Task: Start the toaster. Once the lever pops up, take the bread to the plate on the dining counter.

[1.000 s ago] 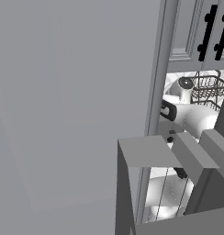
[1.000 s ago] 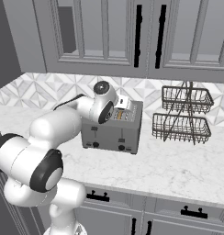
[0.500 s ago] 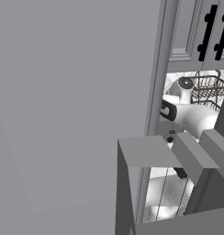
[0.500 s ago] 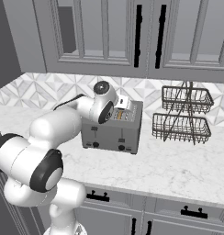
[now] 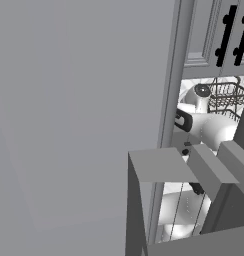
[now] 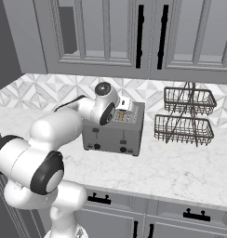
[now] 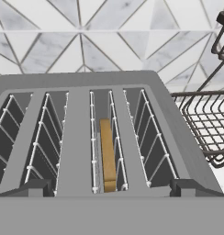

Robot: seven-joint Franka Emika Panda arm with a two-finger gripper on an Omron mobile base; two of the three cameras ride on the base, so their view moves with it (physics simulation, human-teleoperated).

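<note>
The grey toaster [image 6: 116, 134] stands on the marble kitchen counter against the tiled wall. From above, the toaster [image 7: 81, 82] shows several wire-lined slots. The tan bread [image 7: 108, 155] stands on edge, sunk deep in a slot right of the middle. My gripper [image 7: 111, 189] hovers just above the toaster's near edge, open wide, its dark fingertips [image 7: 32, 187] far apart and holding nothing. From the side, the gripper [image 6: 123, 109] sits over the toaster's top. The plate and the dining counter are out of view. I can just make out the levers on the toaster's front.
A two-tier black wire basket rack [image 6: 184, 117] stands right of the toaster, close to the hand [image 7: 210, 124]. Grey wall cabinets with black handles [image 6: 140, 30] hang above. A tall grey panel [image 5: 79, 115] blocks most of the left base view.
</note>
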